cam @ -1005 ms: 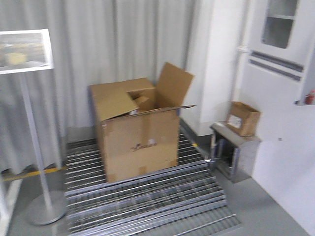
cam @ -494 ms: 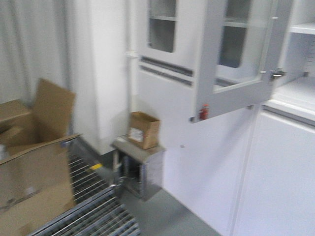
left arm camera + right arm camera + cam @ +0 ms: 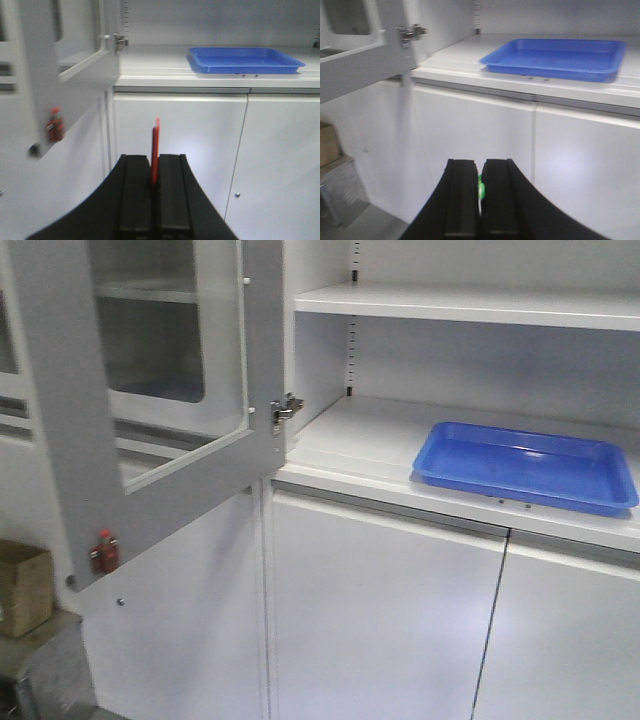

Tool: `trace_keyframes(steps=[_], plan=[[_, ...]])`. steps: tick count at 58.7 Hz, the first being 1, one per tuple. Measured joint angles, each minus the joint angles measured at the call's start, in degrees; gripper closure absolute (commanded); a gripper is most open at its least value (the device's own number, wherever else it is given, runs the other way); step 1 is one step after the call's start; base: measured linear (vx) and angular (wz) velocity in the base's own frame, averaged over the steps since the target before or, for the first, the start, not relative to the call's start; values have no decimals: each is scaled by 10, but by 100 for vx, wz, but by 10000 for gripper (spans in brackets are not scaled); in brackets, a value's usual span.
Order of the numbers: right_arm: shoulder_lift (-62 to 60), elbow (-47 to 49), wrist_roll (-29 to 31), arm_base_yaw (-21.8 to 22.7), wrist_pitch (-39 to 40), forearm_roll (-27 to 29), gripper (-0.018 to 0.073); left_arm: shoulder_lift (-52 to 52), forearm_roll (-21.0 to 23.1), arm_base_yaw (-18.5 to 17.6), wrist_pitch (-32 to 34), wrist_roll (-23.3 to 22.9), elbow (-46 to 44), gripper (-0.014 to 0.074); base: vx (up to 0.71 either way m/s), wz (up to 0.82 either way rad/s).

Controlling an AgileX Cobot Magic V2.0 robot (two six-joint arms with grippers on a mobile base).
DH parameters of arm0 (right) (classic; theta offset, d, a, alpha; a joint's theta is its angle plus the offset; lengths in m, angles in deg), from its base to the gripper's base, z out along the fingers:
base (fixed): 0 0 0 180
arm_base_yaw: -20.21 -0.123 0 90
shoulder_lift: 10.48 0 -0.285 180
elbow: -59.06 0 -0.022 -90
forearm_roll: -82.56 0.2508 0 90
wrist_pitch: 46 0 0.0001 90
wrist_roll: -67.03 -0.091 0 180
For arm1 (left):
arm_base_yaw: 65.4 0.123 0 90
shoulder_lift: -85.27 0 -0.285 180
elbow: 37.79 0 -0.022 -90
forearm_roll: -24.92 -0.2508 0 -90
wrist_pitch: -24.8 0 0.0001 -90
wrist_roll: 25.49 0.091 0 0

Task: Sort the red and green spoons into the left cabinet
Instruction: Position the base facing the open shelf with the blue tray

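My left gripper (image 3: 154,161) is shut on the red spoon (image 3: 155,150), whose thin handle sticks up between the black fingers. Only a small bit of the green spoon (image 3: 481,189) shows, pinched in my shut right gripper (image 3: 480,167). Ahead stands the pale grey-white cabinet (image 3: 380,440) with wide flat shelves and a slotted peg strip at its back corner. Both grippers are low, in front of its closed lower doors (image 3: 180,145), below the open shelf. Neither gripper shows in the front view.
A blue tray (image 3: 528,466) lies on the cabinet's lower open shelf, to the right. A glazed cabinet door (image 3: 150,410) hangs open on the left, with a red latch (image 3: 103,551) near its lower corner. A cardboard box (image 3: 22,585) sits low at far left.
The front view has swung right, from the large cardboard box on the metal grating, past the small box, to the open cabinet with the blue tray.
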Motion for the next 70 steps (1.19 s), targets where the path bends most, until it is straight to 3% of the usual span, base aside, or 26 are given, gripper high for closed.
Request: trace_keyframes(steps=[70], plan=[[0,0,0,0,0,0,564,0,0,0,0,0,0,596,30,-29]])
